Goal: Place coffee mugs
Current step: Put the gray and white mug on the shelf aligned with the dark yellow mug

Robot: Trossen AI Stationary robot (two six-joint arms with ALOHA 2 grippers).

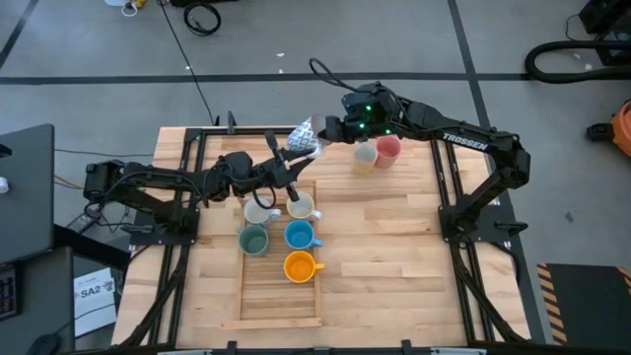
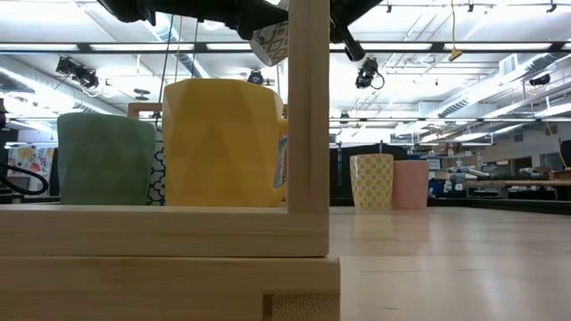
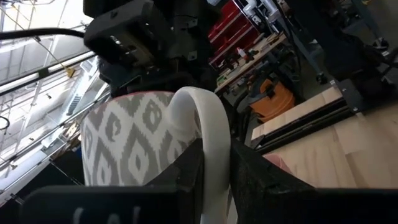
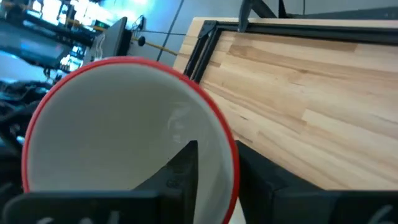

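The grey-patterned mug (image 1: 304, 135) hangs above the table's far edge. The left gripper (image 3: 214, 177) pinches its handle, while the right gripper (image 4: 214, 171) is opening around its red rim. If either pulls early, it may twist loose.

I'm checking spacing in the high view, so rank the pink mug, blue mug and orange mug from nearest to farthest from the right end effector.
From the right end effector:
1. Pink mug, close by, off the tray.
2. Blue mug, on the tray.
3. Orange mug, on the tray, just beyond the blue one.
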